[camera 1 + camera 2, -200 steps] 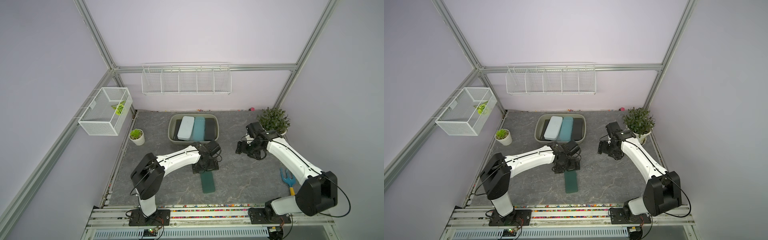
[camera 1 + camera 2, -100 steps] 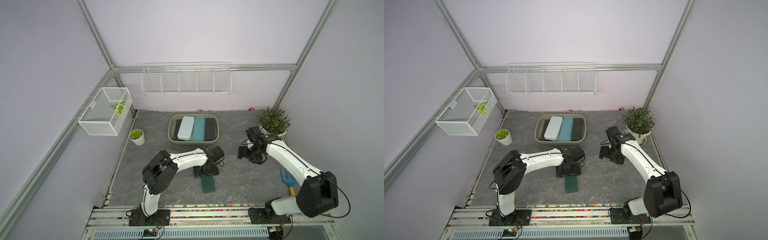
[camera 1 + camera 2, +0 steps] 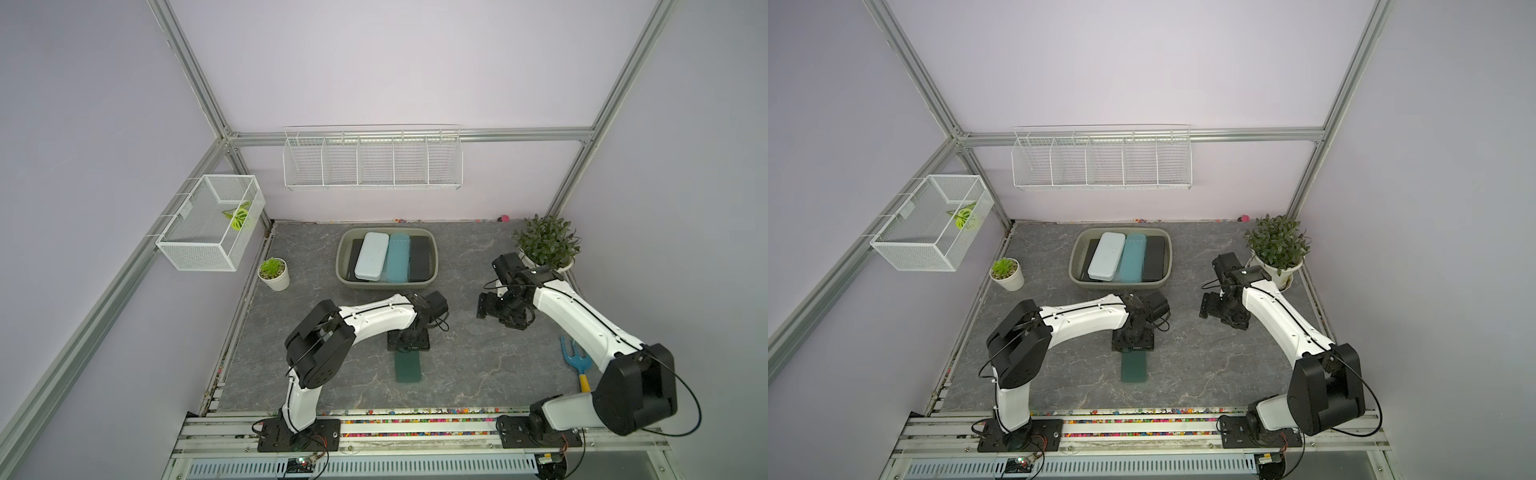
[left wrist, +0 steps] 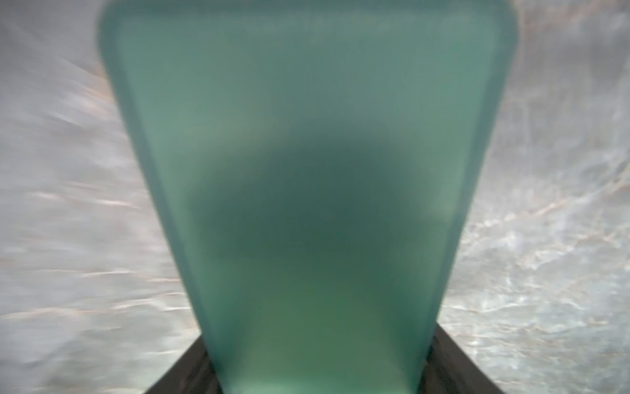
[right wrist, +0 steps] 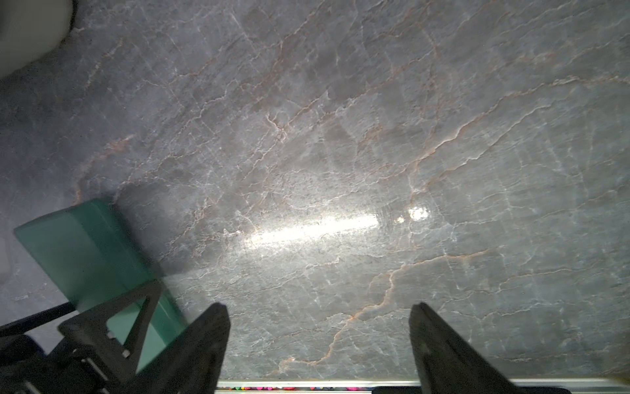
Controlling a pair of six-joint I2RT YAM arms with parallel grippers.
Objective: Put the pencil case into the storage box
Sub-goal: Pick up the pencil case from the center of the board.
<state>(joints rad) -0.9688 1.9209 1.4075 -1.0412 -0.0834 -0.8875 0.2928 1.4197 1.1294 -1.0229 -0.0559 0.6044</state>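
A dark green pencil case (image 3: 408, 365) (image 3: 1133, 368) is held just above the grey table, in front of the storage box (image 3: 386, 286) (image 3: 1121, 286). My left gripper (image 3: 408, 341) (image 3: 1133, 341) points down over the case's far end. In the left wrist view the case (image 4: 306, 170) fills the gap and both dark fingers (image 4: 191, 371) press its long sides. My right gripper (image 3: 484, 307) (image 5: 318, 327) hangs open and empty over bare table to the right. The olive-beige box holds a pale blue case, a teal case and black ones.
A leafy potted plant (image 3: 544, 241) stands at the back right, close behind my right arm. A small succulent pot (image 3: 273, 274) sits at the left. A blue garden fork (image 3: 575, 361) lies at the right edge. A mesh basket (image 3: 208, 228) and wire rack (image 3: 372, 162) hang on the walls.
My left gripper came down onto the green case's far end and narrowed its jaws onto it. My right gripper drifted slightly toward the front of the table and stayed open.
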